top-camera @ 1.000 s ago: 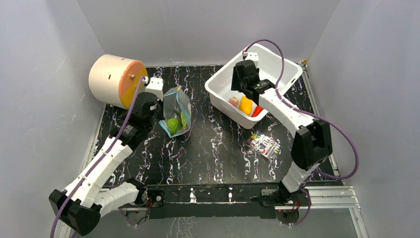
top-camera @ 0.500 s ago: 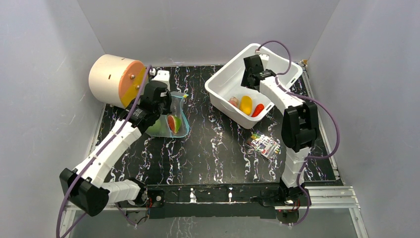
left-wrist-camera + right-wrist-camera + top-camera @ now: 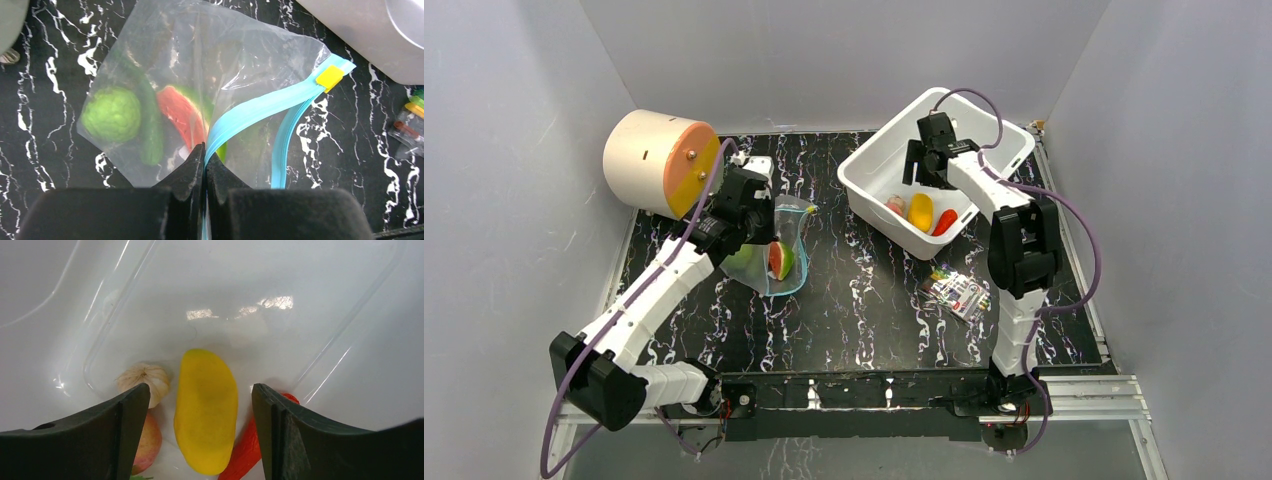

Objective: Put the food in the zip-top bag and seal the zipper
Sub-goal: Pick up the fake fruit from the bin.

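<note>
Pinching the blue zipper [image 3: 260,107] of the bag [image 3: 200,50], my left hand [image 3: 205,155] is pressed tight; my right hand [image 3: 197,390] hangs spread above a yellow fruit [image 3: 205,415] in a bin [image 3: 250,280].

Top camera high and behind, facing down on the worktop [image 3: 864,300], left wrist close over the zip-top bag [image 3: 200,50], right wrist close into the bin [image 3: 300,280], both shared with the top view

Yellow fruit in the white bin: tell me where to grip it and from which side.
Grip the yellow fruit across its narrow middle, coming straight down from above. It lies flat and elongated on the floor of the white bin, and the open right gripper straddles its long sides. Probably stay off the near end, where the red-orange piece crowds it.
</note>
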Robot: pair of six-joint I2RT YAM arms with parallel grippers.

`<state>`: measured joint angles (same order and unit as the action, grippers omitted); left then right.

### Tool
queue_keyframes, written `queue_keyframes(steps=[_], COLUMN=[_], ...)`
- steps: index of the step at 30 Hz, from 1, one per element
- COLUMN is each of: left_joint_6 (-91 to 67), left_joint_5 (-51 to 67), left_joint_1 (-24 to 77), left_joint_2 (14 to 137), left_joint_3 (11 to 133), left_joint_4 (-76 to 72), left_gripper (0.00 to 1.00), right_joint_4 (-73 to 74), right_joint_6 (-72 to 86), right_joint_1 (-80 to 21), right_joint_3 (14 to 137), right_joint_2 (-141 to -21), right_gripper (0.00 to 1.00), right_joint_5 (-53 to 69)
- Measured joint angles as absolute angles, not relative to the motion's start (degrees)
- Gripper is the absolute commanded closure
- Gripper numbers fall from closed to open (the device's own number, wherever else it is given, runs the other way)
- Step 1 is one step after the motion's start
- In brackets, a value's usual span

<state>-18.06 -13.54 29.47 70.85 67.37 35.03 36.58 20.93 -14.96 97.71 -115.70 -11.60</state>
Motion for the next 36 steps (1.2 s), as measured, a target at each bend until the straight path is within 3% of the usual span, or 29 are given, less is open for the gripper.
queue_keyframes(steps=[10, 17, 25, 36], left_joint_6=[-19.77, -20.14, -20.14, -20.21], left_joint_5=[-7.97, -5.52, -4.97, -3.90], left_joint_1=[29.47, 29.47, 29.47, 29.47], left_joint_2=[73.76, 74.43, 74.43, 74.41], left_joint_3=[67.33, 67.42, 67.42, 68.16], left_joint_4=[35.03, 35.31, 35.94, 36.51], left_gripper=[1.00, 1.00, 1.00, 1.00], right_joint_4=[40.64, 42.37, 42.24, 44.84], right_joint_6=[13.69, 12.38, 12.32, 15.20], right_joint_1=[-15.05, -15.05, -15.05, -15.05], right_joint_3=[101.49, 101.91, 101.91, 106.17], right_joint_2=[-124.05, -125.14, -125.12, -124.95], right_gripper=[0.34, 0.55, 0.67, 0.70], right_joint_5=[-10.66, -10.31, -10.37, -12.51])
